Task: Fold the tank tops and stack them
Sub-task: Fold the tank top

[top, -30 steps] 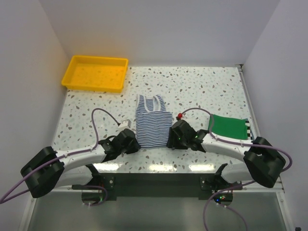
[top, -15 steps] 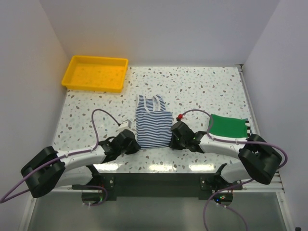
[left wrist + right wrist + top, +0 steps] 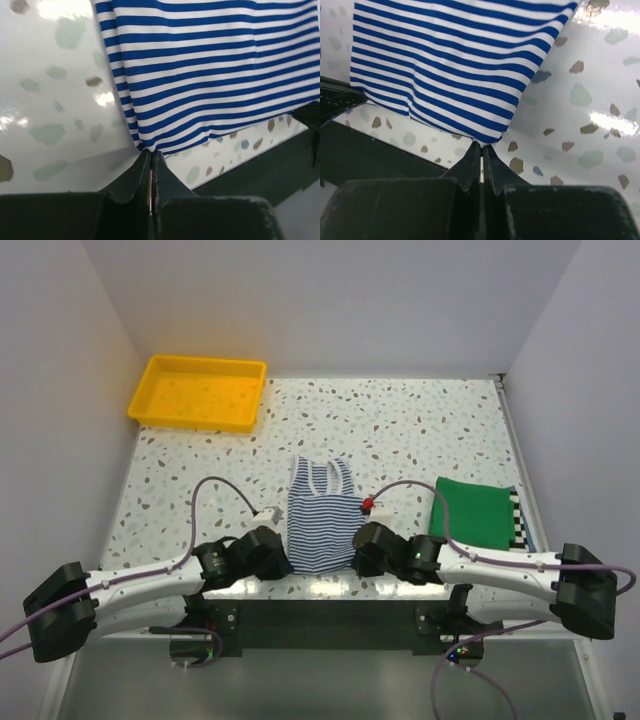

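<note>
Blue-and-white striped tank top [image 3: 320, 515] lying flat mid-table, straps pointing away, hem reaching near edge of table [image 3: 420, 430]. Left gripper [image 3: 150, 156] pinching hem's left corner, jaws squeezed together on cloth. Right gripper [image 3: 481, 148] pinching hem's right corner, clamped likewise. Green tank top [image 3: 475, 510] lying folded at right on black-and-white striped tank top [image 3: 517, 520], apart from both grippers. Yellow tray [image 3: 198, 392] sitting at far left corner.

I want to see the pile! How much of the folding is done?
Looks done: the green top lies folded on the black-and-white one at the right. In hand: the left hand and right hand each pinch a bottom corner of the blue-striped top, spread flat. Left: fold it and stack it.
</note>
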You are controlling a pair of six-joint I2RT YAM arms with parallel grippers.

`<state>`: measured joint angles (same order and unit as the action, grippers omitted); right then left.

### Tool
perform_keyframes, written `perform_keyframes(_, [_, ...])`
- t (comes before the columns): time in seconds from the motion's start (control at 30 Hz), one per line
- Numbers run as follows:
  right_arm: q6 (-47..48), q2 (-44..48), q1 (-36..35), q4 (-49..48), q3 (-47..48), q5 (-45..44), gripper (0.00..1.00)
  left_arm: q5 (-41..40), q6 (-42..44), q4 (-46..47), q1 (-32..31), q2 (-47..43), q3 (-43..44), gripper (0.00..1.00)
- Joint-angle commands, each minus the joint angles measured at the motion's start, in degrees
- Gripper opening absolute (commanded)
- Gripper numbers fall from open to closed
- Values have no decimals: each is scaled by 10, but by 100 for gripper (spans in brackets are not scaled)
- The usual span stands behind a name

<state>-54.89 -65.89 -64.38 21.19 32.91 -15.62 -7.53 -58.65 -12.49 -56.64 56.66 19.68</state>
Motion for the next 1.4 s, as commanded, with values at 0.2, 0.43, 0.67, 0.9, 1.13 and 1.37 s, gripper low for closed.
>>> perform_keyframes(0.2, [-78, 104, -96, 185, 95, -110, 0, -74, -108, -194, -138, -99, 123, 0])
perform_keyframes(0.43, [-23, 78, -77, 254, 236, -174, 0, -190, -85, -278, -118, -87, 296, 0])
perform_keyframes(0.67, [150, -36, 128, 139, 308, -40, 0, -29, 85, -112, 141, 4, 326, 0])
perform_keyframes(0.9, [208, -257, 285, 70, 385, 58, 1, 81, 138, 77, 281, 234, 319, 0])
perform_keyframes(1.13, [237, -319, 329, 94, 431, 25, 60, 91, 159, 87, 326, 336, 371, 52])
perform_keyframes(1.37, [228, -222, 307, 45, 290, 68, 63, 52, 151, 50, 324, 218, 272, 60])
